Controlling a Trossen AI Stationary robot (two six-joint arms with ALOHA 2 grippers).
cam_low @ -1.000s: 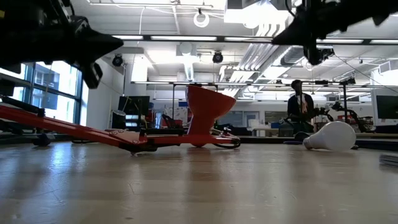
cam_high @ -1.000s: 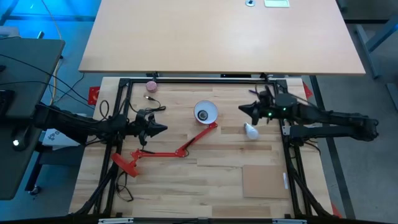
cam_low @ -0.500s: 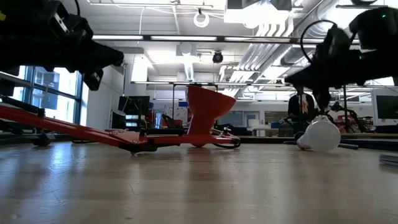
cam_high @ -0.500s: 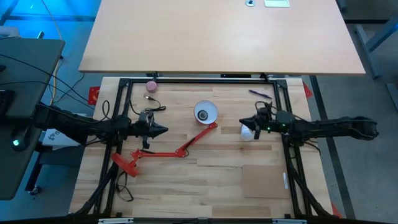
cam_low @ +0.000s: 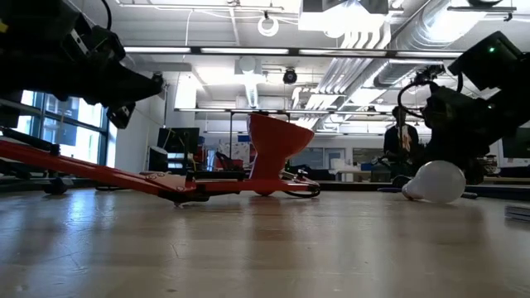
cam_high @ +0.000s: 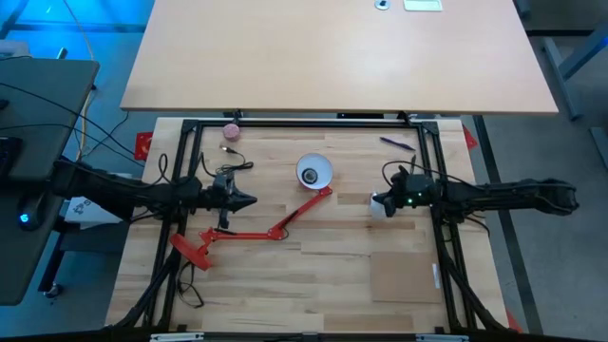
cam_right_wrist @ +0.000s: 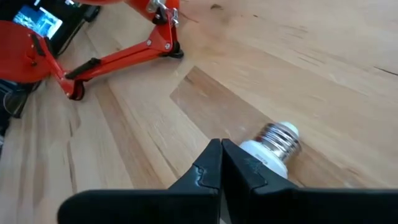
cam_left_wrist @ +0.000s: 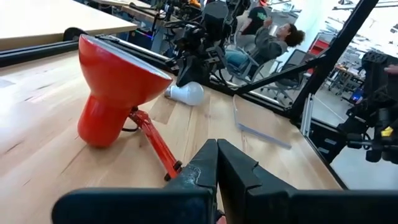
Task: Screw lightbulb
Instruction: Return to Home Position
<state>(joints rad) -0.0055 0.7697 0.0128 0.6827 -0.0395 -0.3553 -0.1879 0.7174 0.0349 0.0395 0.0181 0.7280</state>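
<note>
**A:** Well, what has the right arm done over the last second?

**B:** The right gripper has come down from a raised spot at about 12 o'clock of the lightbulb and moved in. It now hangs low, directly over the bulb's glass. Its fingers are pressed together with no gap and hold nothing. The bulb lies beneath them, not between them.

**A:** And the bulb itself?

**B:** It lies on its side on the table, at 4 o'clock from the red lamp shade and apart from it, with the screw base bare. It seems to have shifted only slightly as the arm swept in.

**A:** The other side?

**B:** The left gripper hovers at 8 o'clock of the shade, its fingers likewise closed on nothing. It has hardly moved.

**A:** What does that mean for the job?

**B:** Judging by the layout, the bulb is out of the lamp and has been let go, and neither arm appears to be retreating to rest. The one risk is that the right arm's low fingers brush the round bulb and set it rolling.
</note>
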